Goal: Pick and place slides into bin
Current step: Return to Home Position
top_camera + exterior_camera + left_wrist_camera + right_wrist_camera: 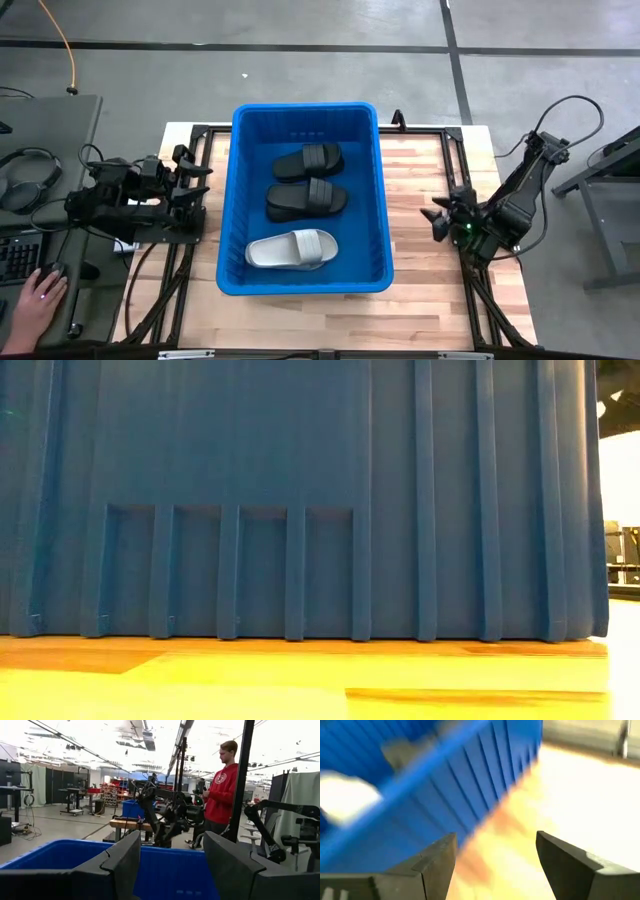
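The blue bin (232,200) stands on the wooden table, its ribbed wall filling the low view (300,500). Inside it lie two black slides (309,160) (306,198) and one light grey slide (292,249), each on its sole on the bin floor. My left gripper (190,172) is open and empty at the table's left edge, beside the bin; its wrist view looks over the bin's rim (65,852). My right gripper (437,217) is open and empty to the right of the bin, above the bare table, facing the bin's wall (445,785).
A person in a red top (222,790) stands beyond the table's right side. A hand rests on a mouse (40,290) at a desk to the left, with headphones (25,178). Bare wood (430,300) lies right of and in front of the bin.
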